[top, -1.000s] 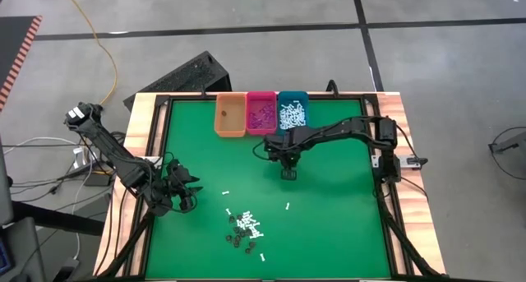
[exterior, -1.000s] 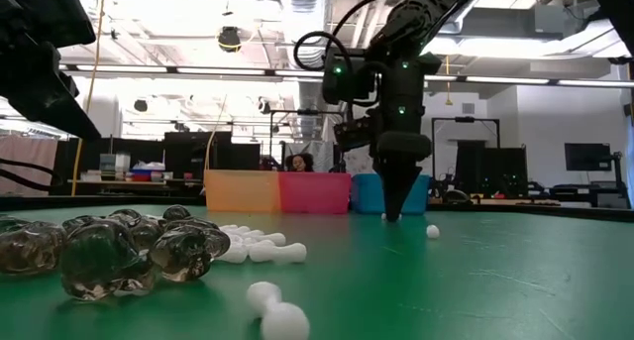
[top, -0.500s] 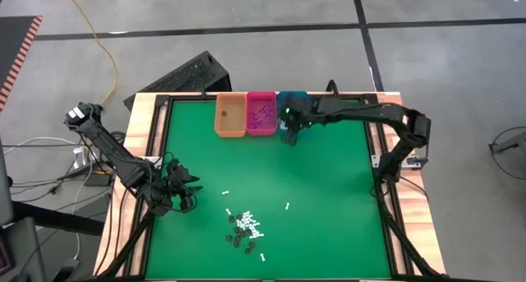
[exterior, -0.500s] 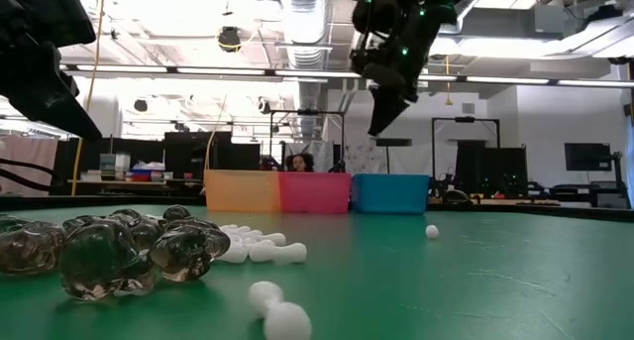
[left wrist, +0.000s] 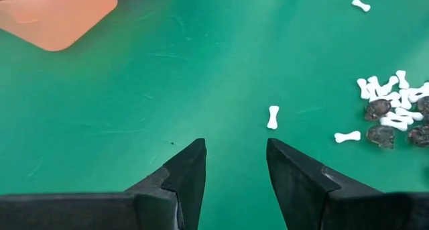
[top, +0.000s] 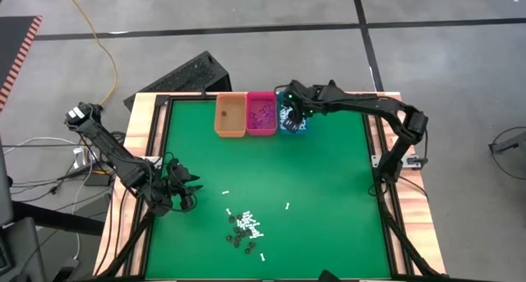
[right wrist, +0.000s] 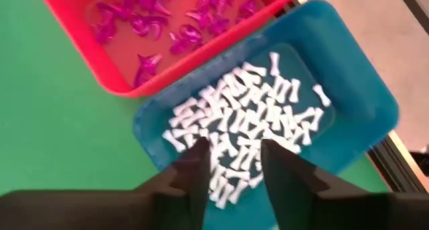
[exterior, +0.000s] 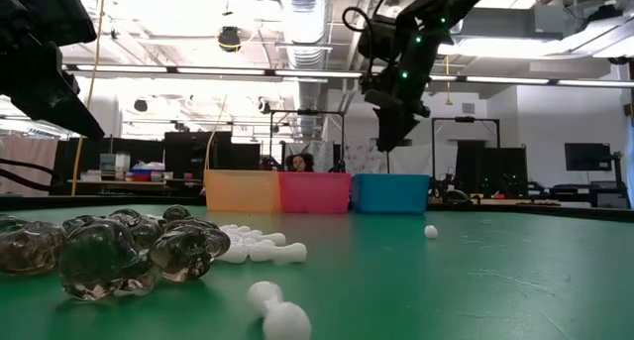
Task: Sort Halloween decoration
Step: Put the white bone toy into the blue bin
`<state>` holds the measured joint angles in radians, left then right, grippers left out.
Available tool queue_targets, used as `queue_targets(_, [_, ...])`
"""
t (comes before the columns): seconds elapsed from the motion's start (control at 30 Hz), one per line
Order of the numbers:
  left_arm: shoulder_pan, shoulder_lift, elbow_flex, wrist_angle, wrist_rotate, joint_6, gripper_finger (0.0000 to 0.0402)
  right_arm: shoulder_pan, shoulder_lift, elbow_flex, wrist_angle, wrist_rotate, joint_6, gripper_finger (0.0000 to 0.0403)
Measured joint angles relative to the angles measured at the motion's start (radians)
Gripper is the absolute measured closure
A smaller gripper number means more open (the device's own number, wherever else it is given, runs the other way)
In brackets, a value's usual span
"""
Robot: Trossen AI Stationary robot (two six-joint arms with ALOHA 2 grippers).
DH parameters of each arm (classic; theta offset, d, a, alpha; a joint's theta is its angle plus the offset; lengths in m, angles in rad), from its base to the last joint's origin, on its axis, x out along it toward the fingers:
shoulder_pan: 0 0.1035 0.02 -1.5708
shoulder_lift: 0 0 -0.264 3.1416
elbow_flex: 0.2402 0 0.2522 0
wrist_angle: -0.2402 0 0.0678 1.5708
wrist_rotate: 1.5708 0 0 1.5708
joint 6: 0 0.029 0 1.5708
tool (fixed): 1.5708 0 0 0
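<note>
The Halloween decoration lies as a small heap (top: 245,227) of white sticks and dark bits on the green mat's near middle, with loose white sticks (top: 288,206) around it. In the low view the dark bits (exterior: 119,251) and white sticks (exterior: 263,249) sit close to the camera. My right gripper (right wrist: 234,169) hangs open above the teal bin (right wrist: 348,76), which holds many white sticks; nothing shows between its fingers. My left gripper (left wrist: 236,163) stands open over bare mat at the left, short of a white stick (left wrist: 272,117).
Three bins stand side by side at the far edge: orange (top: 231,116), pink (top: 261,113) with purple bits, and teal (top: 300,127). A black frame and wooden border (top: 148,126) ring the mat. Open green mat lies between bins and heap.
My right gripper has risen from the middle of the mat and gone toward the far edge, ending above the teal bin, its wrist turning on the way. The heap and the loose sticks lie as before.
</note>
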<state>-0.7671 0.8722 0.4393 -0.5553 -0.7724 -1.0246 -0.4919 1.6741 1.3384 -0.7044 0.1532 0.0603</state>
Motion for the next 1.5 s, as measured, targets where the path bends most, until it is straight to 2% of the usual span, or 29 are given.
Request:
queue_targets(0.1, [0.0,0.0,0.0,-0.006,0.0,0.0,0.0254,0.003,-0.003,0.0,0.002,-0.003,0.029,0.0213])
queue_targets(0.2, [0.0,0.0,0.0,-0.007,0.002,0.014,0.0254,0.041,-0.022,0.0,0.003,-0.089,0.047,0.0201])
queue_targets(0.3, [0.0,0.0,0.0,-0.009,0.005,0.019,0.0254,0.134,-0.029,0.002,0.003,-0.22,0.085,0.0203])
queue_targets(0.4, [0.0,0.0,0.0,-0.008,0.003,0.032,0.0254,0.276,-0.017,-0.001,-0.003,-0.262,0.089,0.0209])
queue_targets(0.53, [0.0,0.0,0.0,-0.008,0.001,0.036,0.0254,0.477,-0.016,-0.002,-0.006,-0.251,0.016,0.0216])
queue_targets(0.63, [0.0,0.0,0.0,-0.008,0.005,0.036,0.0254,0.614,-0.016,-0.002,-0.002,-0.16,-0.006,0.022])
queue_targets(0.8, [0.0,0.0,0.0,-0.008,0.0,0.037,0.0254,0.748,0.002,-0.001,0.018,-0.077,-0.01,0.0225])
queue_targets(1.03, [0.0,0.017,0.0,-0.007,-0.022,0.042,0.0254,0.828,0.132,-0.002,0.047,-0.079,-0.138,0.0225])
queue_targets(1.33, [0.0,0.094,0.0,-0.005,0.007,0.031,0.0254,0.811,0.277,-0.001,0.01,-0.14,-0.156,0.0233])
queue_targets(1.5, [0.0,0.132,0.0,0.008,0.007,-0.004,0.0254,0.801,0.304,0.004,-0.029,-0.156,-0.167,0.0241])
